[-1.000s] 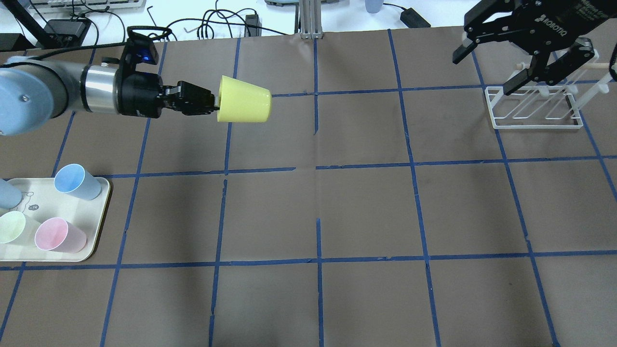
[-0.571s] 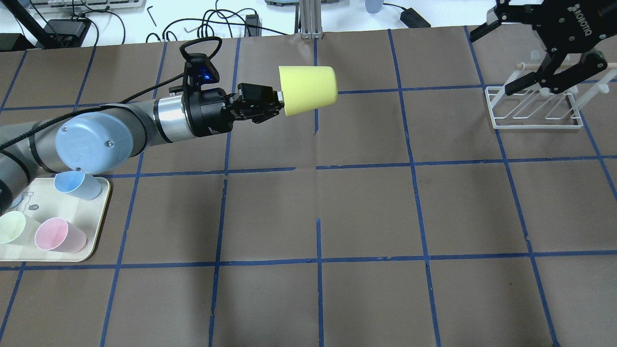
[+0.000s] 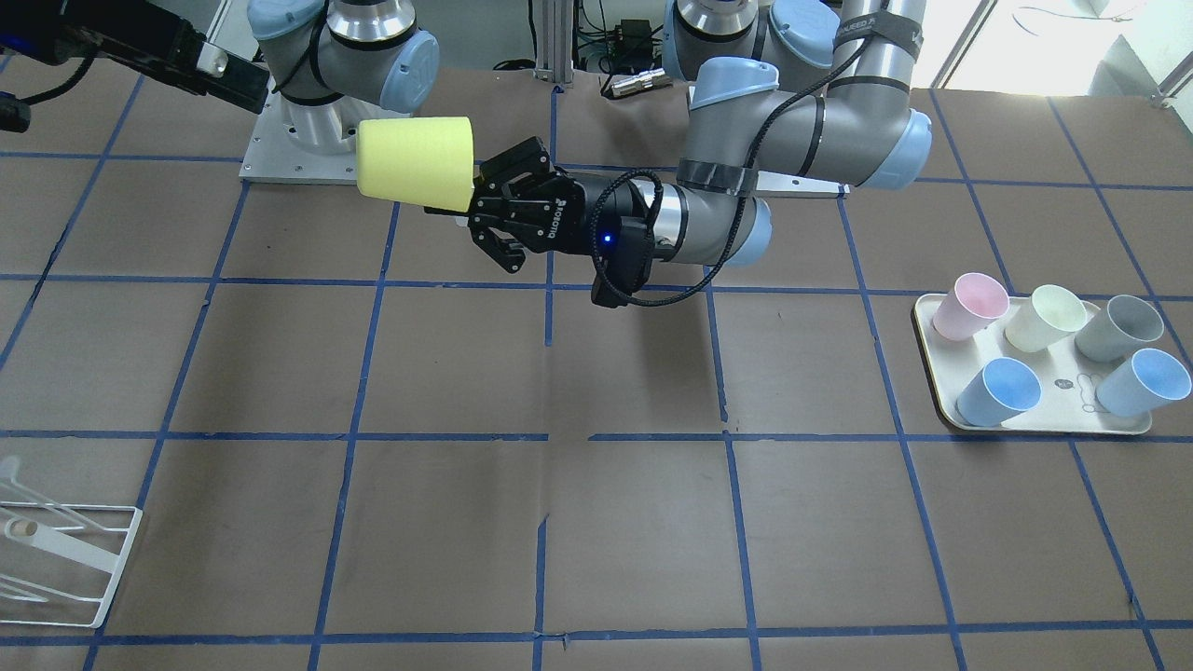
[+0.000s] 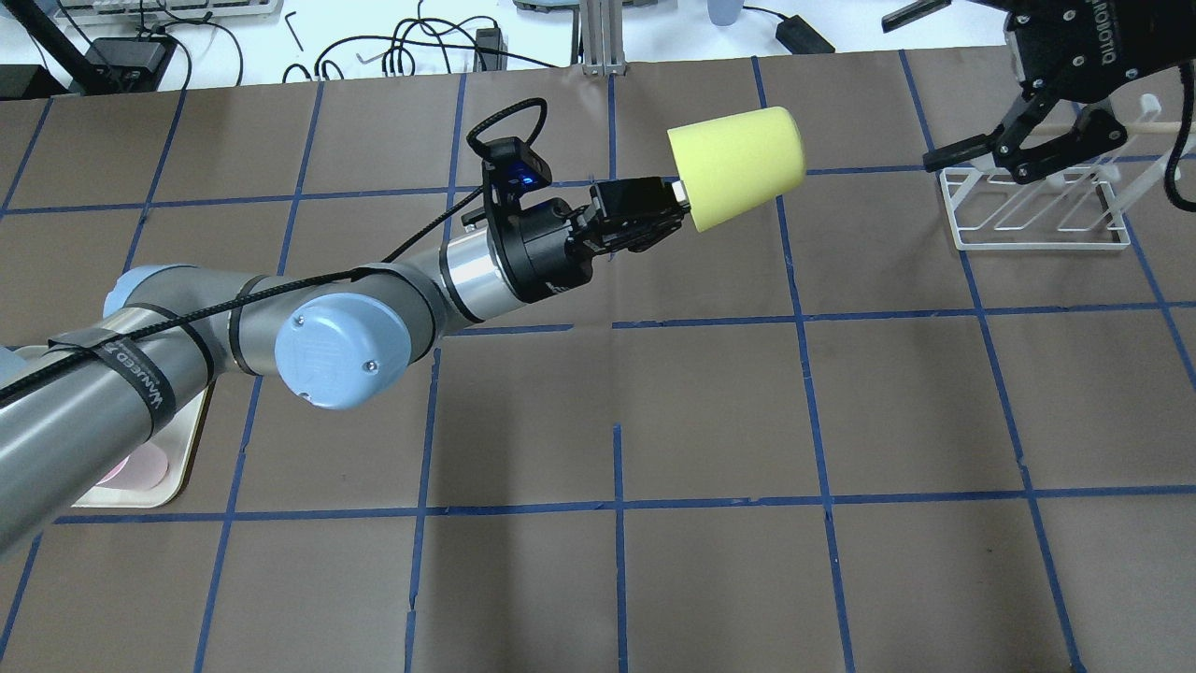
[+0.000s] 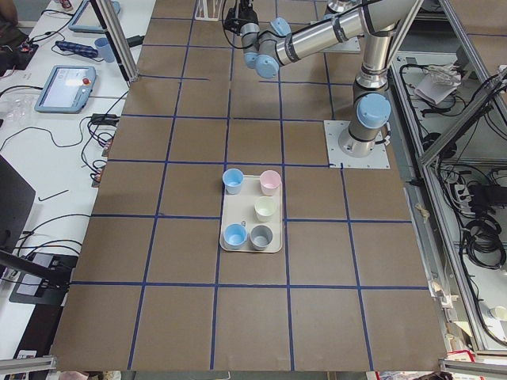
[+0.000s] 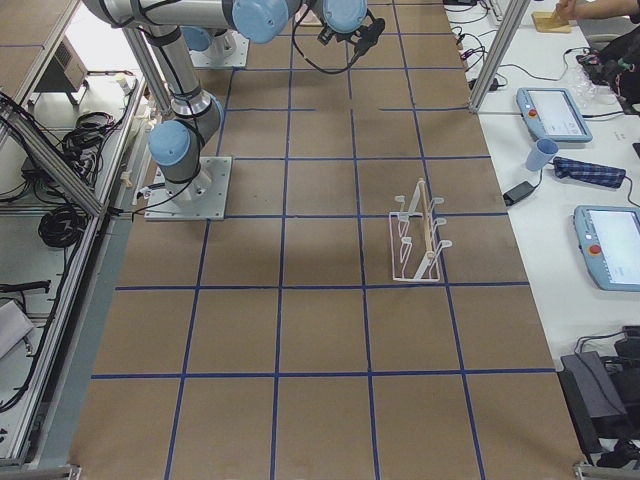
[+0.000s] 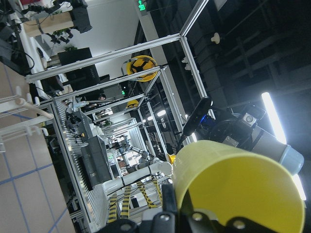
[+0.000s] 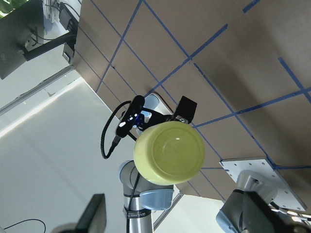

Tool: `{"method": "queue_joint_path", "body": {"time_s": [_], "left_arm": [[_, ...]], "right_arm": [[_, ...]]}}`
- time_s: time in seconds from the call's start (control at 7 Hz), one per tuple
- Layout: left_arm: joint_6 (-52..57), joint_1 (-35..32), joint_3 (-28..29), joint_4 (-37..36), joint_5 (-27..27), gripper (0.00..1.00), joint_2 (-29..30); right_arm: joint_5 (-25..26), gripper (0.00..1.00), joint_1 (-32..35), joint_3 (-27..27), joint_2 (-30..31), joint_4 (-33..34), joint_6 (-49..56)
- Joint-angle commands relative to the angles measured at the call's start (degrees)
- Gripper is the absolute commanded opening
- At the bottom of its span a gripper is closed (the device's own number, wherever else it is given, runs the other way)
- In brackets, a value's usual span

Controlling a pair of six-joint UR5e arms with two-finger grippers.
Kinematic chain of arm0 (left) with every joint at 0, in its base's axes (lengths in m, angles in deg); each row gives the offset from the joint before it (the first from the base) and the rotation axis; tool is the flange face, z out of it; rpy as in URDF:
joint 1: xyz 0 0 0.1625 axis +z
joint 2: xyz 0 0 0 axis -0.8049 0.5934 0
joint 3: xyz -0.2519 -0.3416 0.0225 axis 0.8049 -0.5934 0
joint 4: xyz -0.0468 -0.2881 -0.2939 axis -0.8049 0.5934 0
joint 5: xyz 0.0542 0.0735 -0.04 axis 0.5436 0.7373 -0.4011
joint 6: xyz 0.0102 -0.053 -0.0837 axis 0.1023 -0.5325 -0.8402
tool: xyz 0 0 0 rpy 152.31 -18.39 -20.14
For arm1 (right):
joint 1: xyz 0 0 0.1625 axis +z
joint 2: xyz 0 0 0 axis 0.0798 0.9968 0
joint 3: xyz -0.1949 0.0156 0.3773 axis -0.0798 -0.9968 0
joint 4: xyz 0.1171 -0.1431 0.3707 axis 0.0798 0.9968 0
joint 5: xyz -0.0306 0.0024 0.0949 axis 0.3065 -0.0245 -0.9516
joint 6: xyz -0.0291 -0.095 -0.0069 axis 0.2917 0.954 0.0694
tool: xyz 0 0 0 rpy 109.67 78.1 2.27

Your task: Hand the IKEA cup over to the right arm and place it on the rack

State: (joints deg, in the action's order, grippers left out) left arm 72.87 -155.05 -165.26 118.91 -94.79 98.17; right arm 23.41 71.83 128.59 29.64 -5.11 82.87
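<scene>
The bright yellow IKEA cup [image 4: 738, 166] hangs on its side in the air over the far middle of the table. My left gripper [image 4: 677, 193] is shut on its rim, and the closed base points toward the right arm. The cup also shows in the front view [image 3: 415, 174] with the left gripper [image 3: 471, 200] beside it. My right gripper [image 4: 934, 82] is open and empty at the far right, above the white wire rack [image 4: 1032, 210]. In the right wrist view the cup's base [image 8: 169, 153] faces the camera, apart from the fingers [image 8: 95, 213].
A cream tray [image 3: 1035, 419] holds several pastel cups at the table's left end; the left arm covers most of it in the overhead view. The rack [image 6: 420, 240] stands on the right side. Cables and devices lie beyond the far edge.
My left arm has swung the yellow cup to the right, toward the right gripper. The right gripper has moved up a little over the rack and stays open.
</scene>
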Motion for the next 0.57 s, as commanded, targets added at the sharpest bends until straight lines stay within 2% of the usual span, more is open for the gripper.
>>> {"method": "queue_joint_path", "body": {"time_s": [0.0, 0.14, 0.43], "left_arm": [[0.2, -4.4, 0.0, -1.1, -5.0, 0.00, 0.2], [0.2, -5.8, 0.1, -1.1, -7.2, 0.00, 0.1], [0.2, -6.2, 0.1, -1.1, -7.4, 0.00, 0.1]], "right_arm": [[-3.5, 1.00, -0.2, 0.5, -1.8, -4.5, -1.7], [-4.0, 1.00, -0.2, 0.6, -2.8, -5.1, -3.7], [-3.5, 1.00, -0.1, 1.4, -3.0, -5.8, -10.0]]}}
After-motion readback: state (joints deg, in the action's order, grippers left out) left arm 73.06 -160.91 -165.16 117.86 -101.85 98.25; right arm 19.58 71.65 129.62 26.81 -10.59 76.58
